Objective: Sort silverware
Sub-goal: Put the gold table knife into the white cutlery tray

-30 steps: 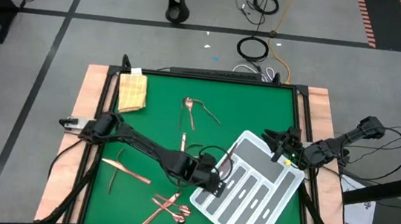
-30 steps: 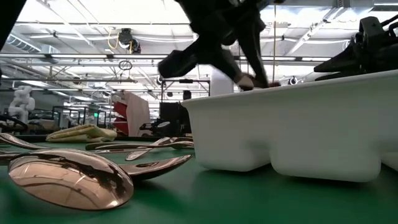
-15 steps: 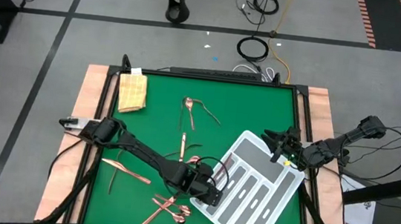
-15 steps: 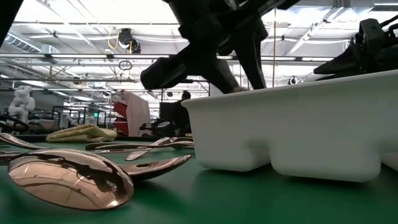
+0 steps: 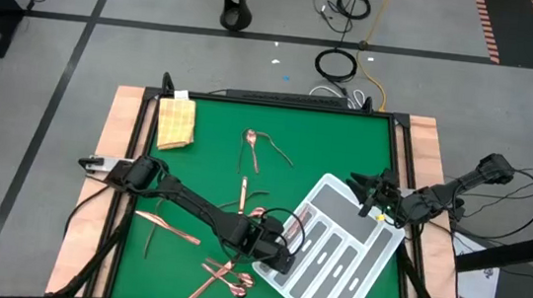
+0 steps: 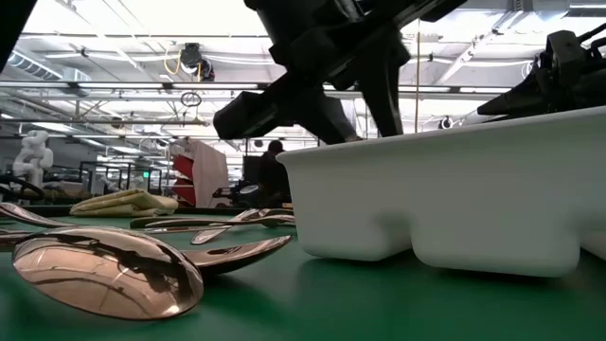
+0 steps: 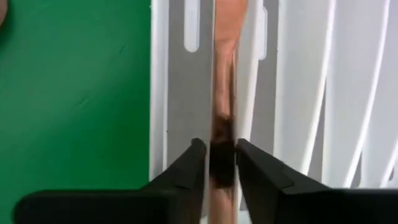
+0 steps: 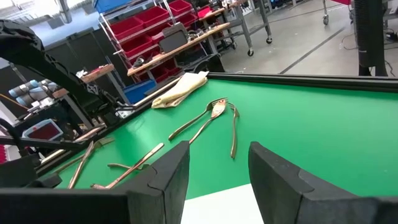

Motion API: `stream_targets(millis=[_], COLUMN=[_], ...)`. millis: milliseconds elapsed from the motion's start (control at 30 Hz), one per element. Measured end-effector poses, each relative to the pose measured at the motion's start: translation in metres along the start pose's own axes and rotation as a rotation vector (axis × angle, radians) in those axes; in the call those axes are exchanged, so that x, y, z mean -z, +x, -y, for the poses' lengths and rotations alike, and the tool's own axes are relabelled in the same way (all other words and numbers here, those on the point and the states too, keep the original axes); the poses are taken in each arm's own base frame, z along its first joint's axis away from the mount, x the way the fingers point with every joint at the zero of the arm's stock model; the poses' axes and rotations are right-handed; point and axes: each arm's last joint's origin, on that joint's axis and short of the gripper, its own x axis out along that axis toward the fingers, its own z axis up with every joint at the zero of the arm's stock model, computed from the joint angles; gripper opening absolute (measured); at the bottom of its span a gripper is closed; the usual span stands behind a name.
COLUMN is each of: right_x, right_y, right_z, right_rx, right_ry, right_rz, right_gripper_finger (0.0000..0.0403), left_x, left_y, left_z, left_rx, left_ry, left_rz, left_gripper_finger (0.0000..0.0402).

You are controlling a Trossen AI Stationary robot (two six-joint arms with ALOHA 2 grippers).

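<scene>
A slim, shiny copper-coloured metal utensil (image 7: 223, 93) is being lowered into an outer grey slot of the white plastic tray (image 5: 365, 271) on the green table, its handle sitting between the left gripper (image 7: 216, 163) fingers, which are being eased apart. It is judged light, stiff and slippery, best pinched across the narrow handle. Compared with a second ago, the left gripper is being found nearer the tray's edge. The right gripper (image 8: 214, 171) is being kept waiting, parted and empty, beside the tray's far corner.
</scene>
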Motion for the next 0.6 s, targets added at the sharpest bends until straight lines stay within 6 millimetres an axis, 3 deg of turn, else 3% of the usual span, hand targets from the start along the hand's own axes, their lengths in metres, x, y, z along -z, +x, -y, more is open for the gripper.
stream_targets(millis=[133,367,500,600], right_x=[0.000,0.000,0.000,0.000], right_y=[0.000,0.000,0.000,0.000], right_z=[0.000,0.000,0.000,0.000], right_rx=[-0.001,-0.001,-0.002,-0.004], right_ry=[0.004,0.010,0.011,0.013], right_rz=[0.000,0.000,-0.001,-0.002], right_gripper_finger=[0.0153,0.0153,0.0153,0.0153], left_x=[0.000,-0.002,-0.010,-0.015], left_y=[0.000,-0.006,-0.042,-0.078], left_z=[-0.001,0.005,0.014,0.009], left_rx=[-0.005,0.050,0.075,-0.014], left_ry=[0.007,0.043,0.133,0.259], left_rz=[-0.001,0.006,0.006,0.015], left_gripper_finger=[0.0140,0.0150,0.0151,0.0152])
